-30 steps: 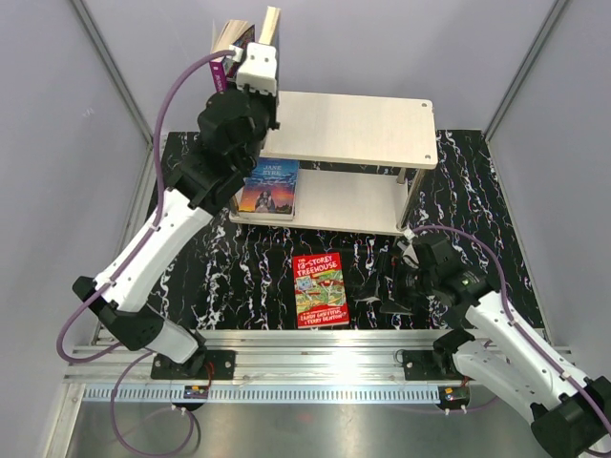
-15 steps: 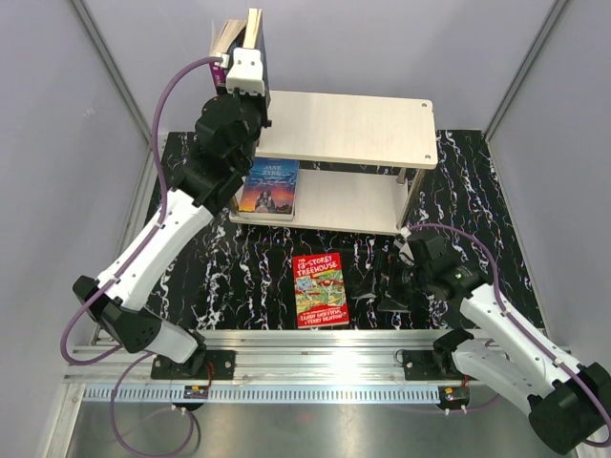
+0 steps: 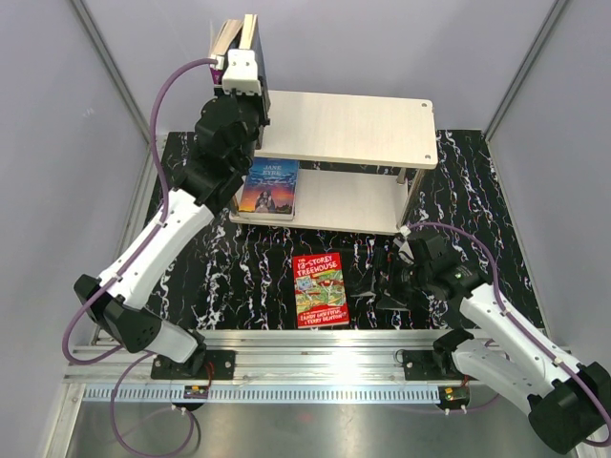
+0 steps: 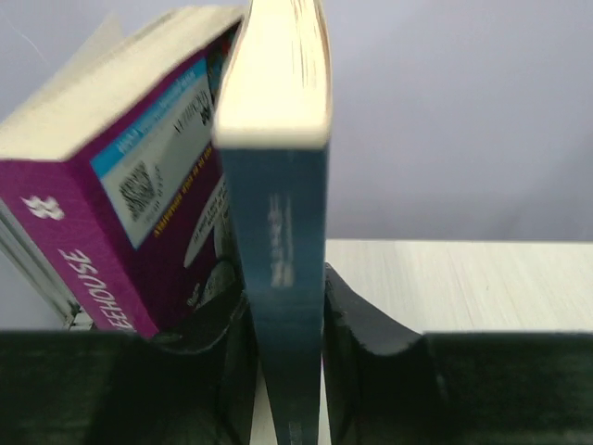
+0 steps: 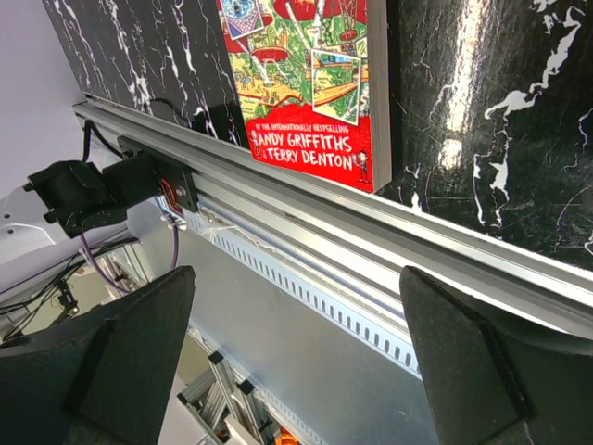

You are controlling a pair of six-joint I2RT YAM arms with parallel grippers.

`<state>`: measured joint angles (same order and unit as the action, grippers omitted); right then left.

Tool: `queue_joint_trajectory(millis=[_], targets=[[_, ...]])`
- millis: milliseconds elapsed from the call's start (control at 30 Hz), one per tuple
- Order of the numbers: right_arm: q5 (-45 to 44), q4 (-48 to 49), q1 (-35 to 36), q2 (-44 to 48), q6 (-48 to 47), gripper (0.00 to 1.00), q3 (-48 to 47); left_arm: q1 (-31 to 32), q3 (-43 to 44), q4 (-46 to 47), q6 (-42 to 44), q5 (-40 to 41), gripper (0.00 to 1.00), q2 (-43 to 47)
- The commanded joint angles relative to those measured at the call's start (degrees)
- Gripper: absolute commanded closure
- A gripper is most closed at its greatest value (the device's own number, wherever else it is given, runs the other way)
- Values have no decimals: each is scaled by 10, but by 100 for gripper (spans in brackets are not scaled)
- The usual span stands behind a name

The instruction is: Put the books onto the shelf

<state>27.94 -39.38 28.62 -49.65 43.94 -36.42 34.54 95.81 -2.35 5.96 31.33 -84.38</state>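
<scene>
The shelf stands at the back of the mat, its pale top board under my left gripper. That gripper is starting to open around a dark teal book, which stands upright on its edge at the top board's left end. A purple book leans just to its left; both books rise above the board. "Jane Eyre" lies flat on the lower board. A red-green Treehouse book lies on the mat, with my right gripper open and empty beside it. In the right wrist view that book lies past the wide-apart fingers of the gripper.
A black marbled mat covers the table. An aluminium rail runs along the near edge, close under the right gripper. Thin metal posts hold up the shelf's right end. Grey walls close in the back and sides.
The teal book has moved left, closer to the purple book, and the left wrist has moved slightly left. The right gripper has barely moved.
</scene>
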Motion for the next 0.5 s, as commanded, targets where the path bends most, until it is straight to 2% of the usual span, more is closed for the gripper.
queue_joint_trajectory(millis=[0, 167, 467], targets=[[1, 23, 5, -4, 2, 0, -4, -4, 12, 103, -16, 14, 64, 22], [3, 25, 4, -4, 1, 0, -3, -4, 12, 97, -24, 14, 48, 22], [8, 29, 5, -9, -3, 0, -1, -4, 12, 86, -33, 18, 43, 26]])
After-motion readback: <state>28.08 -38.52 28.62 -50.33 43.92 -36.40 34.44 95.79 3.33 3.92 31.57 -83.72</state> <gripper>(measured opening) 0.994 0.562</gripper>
